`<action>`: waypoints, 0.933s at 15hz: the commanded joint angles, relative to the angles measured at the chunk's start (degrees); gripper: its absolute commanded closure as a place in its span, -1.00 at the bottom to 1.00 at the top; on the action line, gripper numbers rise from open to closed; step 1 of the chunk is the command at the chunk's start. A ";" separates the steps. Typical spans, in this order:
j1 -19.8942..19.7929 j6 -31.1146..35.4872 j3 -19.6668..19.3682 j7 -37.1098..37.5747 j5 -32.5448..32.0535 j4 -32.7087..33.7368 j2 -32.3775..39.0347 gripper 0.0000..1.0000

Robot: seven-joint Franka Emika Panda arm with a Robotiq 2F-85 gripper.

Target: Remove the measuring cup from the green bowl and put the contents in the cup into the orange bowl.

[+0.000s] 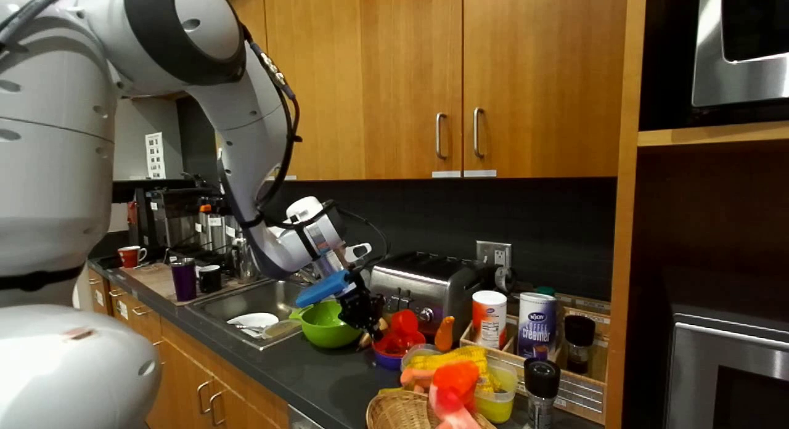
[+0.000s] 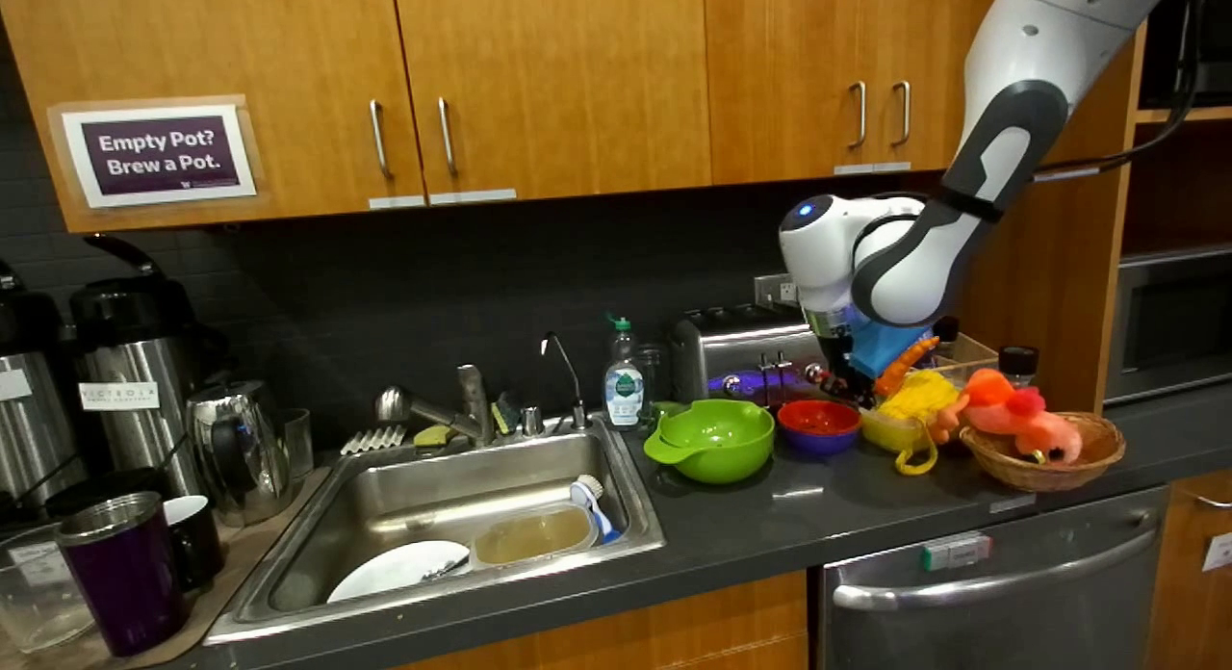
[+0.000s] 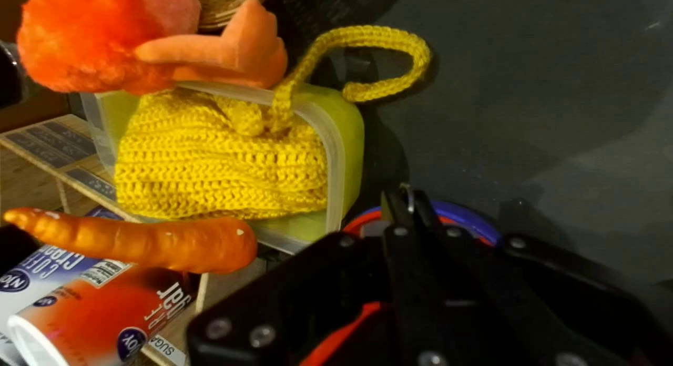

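Note:
The green bowl [image 1: 330, 335] stands on the counter beside the sink; it also shows in an exterior view [image 2: 724, 463]. The orange bowl [image 2: 818, 418] sits in a blue bowl, right of the green bowl, and its rim shows in the wrist view [image 3: 363, 222]. The red measuring cup [image 1: 405, 322] appears tilted over the orange bowl. A red strip of it shows behind the fingers in the wrist view [image 3: 344, 334]. My gripper [image 3: 406, 202] is above the orange bowl, its fingertips nearly together on a thin piece, apparently the cup's handle end. The cup's contents are not visible.
A clear tub with yellow knit [image 3: 221, 166] stands close beside the orange bowl, with an orange carrot [image 3: 136, 241] near it. A wicker basket [image 2: 1097, 449] with a pink plush stands beyond. A toaster [image 1: 410, 287] is behind. The sink [image 2: 452, 497] lies beside the green bowl.

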 commanded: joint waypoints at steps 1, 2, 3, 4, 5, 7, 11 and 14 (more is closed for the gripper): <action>0.48 -2.11 0.48 4.43 -5.31 2.90 2.84 0.98; 0.61 -2.46 0.52 5.35 -6.41 3.34 3.35 0.98; 0.74 -2.81 0.55 6.27 -7.48 3.75 3.85 0.98; 0.85 -3.13 0.63 7.04 -8.38 4.11 4.34 0.98; 1.01 -3.63 0.70 7.94 -9.30 4.47 4.74 0.98; 1.29 -4.97 0.88 9.41 -11.01 5.03 5.36 0.98; 1.52 -7.58 1.62 11.41 -13.08 5.85 6.17 0.98; 1.23 -7.81 2.21 11.73 -13.01 5.88 6.28 0.98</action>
